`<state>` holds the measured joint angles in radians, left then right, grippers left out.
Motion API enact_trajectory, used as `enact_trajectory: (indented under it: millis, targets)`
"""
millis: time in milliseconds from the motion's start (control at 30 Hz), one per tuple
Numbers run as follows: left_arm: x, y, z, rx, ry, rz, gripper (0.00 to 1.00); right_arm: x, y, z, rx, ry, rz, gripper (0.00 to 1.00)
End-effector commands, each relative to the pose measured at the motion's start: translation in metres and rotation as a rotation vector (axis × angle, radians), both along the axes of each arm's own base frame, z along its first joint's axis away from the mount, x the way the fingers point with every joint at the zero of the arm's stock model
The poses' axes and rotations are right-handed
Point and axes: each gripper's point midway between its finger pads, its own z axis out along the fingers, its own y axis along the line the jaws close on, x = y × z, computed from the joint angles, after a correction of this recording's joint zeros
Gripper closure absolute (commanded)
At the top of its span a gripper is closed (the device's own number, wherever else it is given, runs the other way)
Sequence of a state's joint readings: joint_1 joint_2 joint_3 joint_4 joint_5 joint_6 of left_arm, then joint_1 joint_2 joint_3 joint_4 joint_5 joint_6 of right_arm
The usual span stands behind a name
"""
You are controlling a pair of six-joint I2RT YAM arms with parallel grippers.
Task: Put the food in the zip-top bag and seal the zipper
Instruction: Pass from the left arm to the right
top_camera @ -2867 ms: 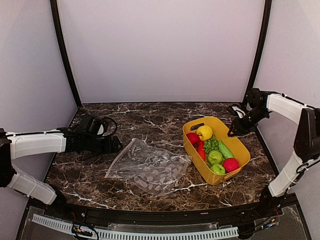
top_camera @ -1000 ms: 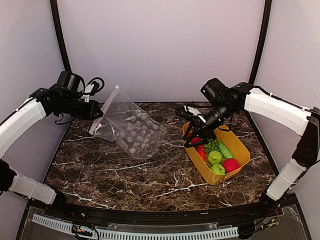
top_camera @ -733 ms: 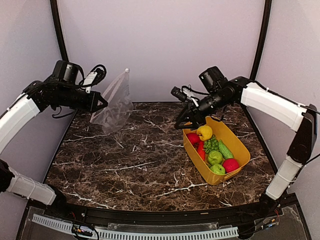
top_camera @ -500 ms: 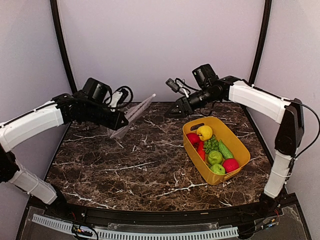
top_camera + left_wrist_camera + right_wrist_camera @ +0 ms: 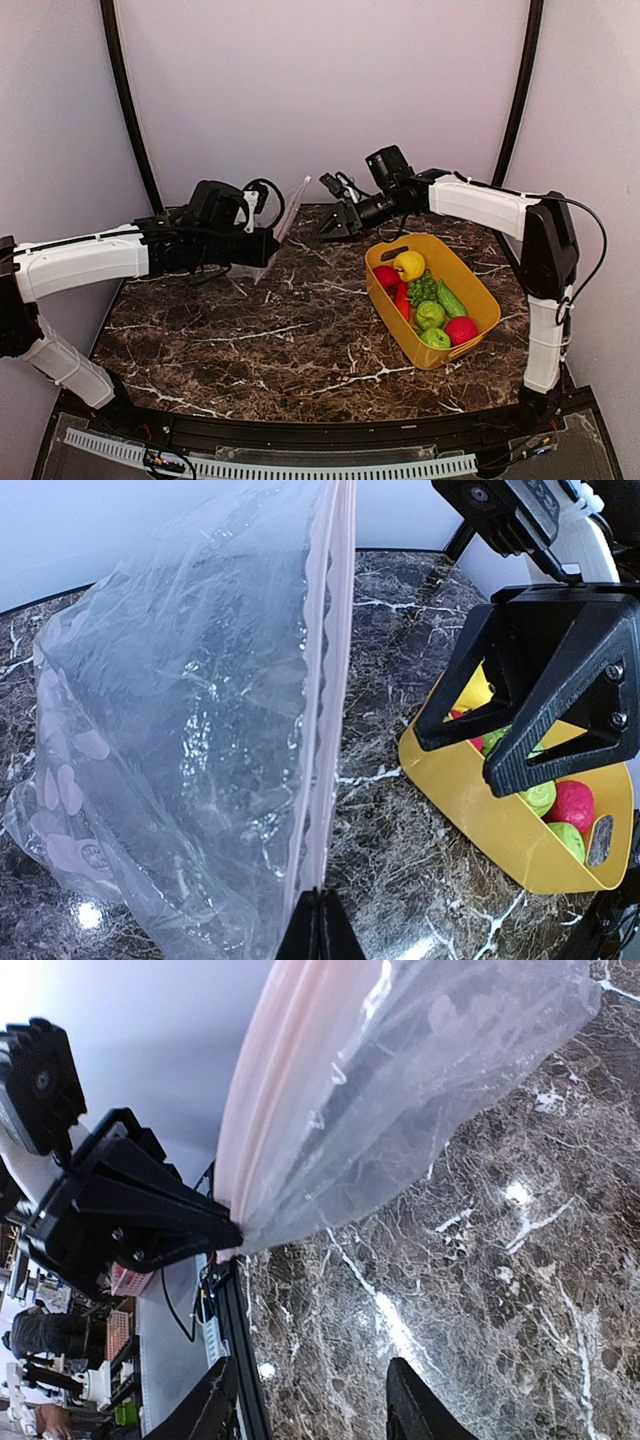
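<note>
The left gripper [image 5: 313, 912] pinches only a corner of the bag [image 5: 180, 730], so the spread right gripper [image 5: 335, 222] may miss its limp zipper [image 5: 325, 680].

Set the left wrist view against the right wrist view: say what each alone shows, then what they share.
Only the left wrist view shows the yellow tub with the food in it, and the right gripper seen from outside, open, beside the bag's mouth edge. Only the right wrist view shows the left gripper from outside, shut on one end of the mouth edge of the zip-top bag. Both show the bag held up off the marble table and its pinkish zipper.
</note>
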<state>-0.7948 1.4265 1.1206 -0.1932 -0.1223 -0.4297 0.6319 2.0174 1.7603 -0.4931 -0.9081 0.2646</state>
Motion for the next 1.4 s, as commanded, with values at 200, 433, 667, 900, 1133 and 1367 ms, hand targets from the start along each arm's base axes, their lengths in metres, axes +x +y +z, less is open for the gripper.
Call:
enact_trajectory:
  millis: [200,433,667,900,1133,1367]
  targets:
    - [0.002,-0.020,0.012,-0.054,-0.056,0.028,0.99,0.021,0.019,0.050,0.176,-0.048,-0.035,0.46]
    - [-0.002,-0.034,0.004,-0.049,-0.039,0.001,0.99,0.029,0.025,0.046,0.167,-0.021,-0.076,0.42]
    - [-0.007,-0.045,0.006,-0.053,-0.053,-0.013,0.99,0.037,0.022,0.029,0.105,0.015,-0.151,0.49]
    - [-0.007,-0.050,0.011,-0.065,-0.064,-0.014,0.99,0.036,0.022,0.018,0.088,0.034,-0.157,0.63]
    - [-0.006,-0.050,0.010,-0.068,-0.063,-0.009,0.99,0.033,0.022,0.022,0.098,0.018,-0.142,0.66]
    - [-0.005,-0.051,0.005,-0.056,-0.060,-0.008,0.99,0.025,0.023,0.020,0.112,0.038,-0.116,0.61]
